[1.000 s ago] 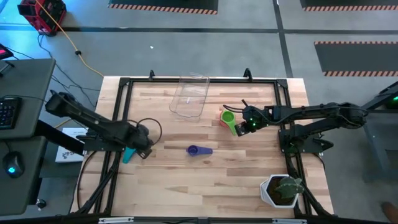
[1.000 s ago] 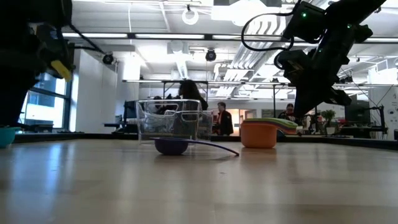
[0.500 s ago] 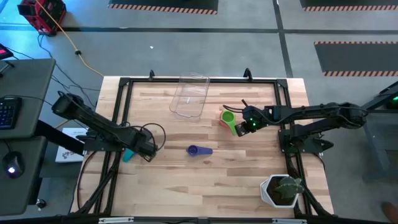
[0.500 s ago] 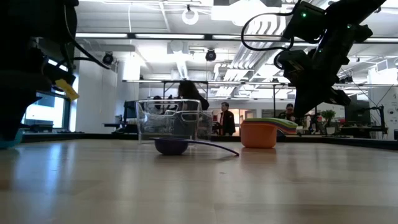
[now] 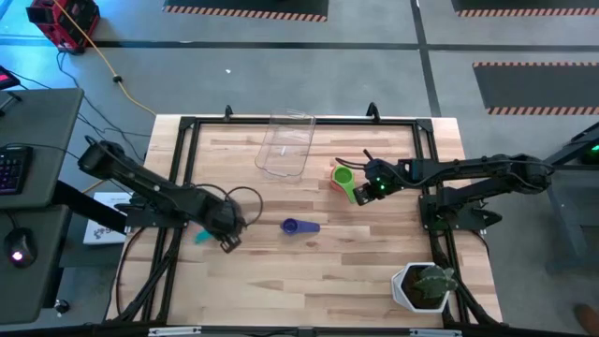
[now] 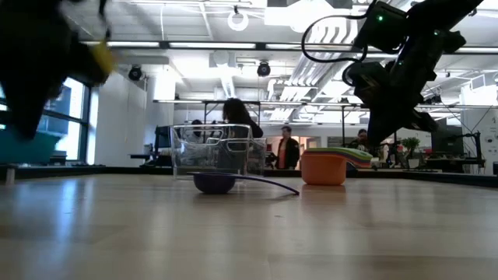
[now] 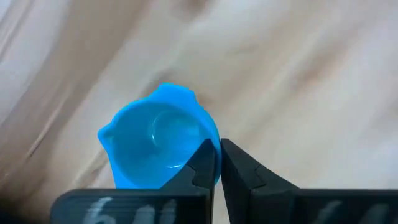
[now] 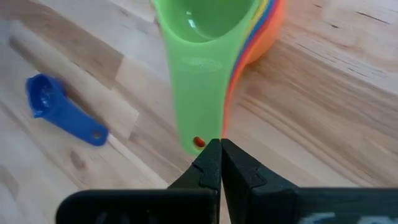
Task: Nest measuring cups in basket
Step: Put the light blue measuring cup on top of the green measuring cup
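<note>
My left gripper (image 7: 217, 163) has just snapped shut on the teal cup (image 5: 202, 237) near the tabletop's left edge and lifted it; next goes the nesting. My right gripper (image 8: 219, 163), fingers closed and empty, waits at the green cup's (image 5: 344, 177) handle, right of the basket (image 5: 285, 143). The wooden tabletop (image 5: 309, 271) also carries a purple cup (image 5: 299, 226); people stand in the room behind.

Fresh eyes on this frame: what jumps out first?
The left pincer, shut on the rim of a teal cup at the table's left side. Next, the bright stack of nested cups, green on top, right of centre, with the shut right pincer at their handles. Between them a lone purple cup lies mid-table, and the clear basket sits near the far edge.
</note>
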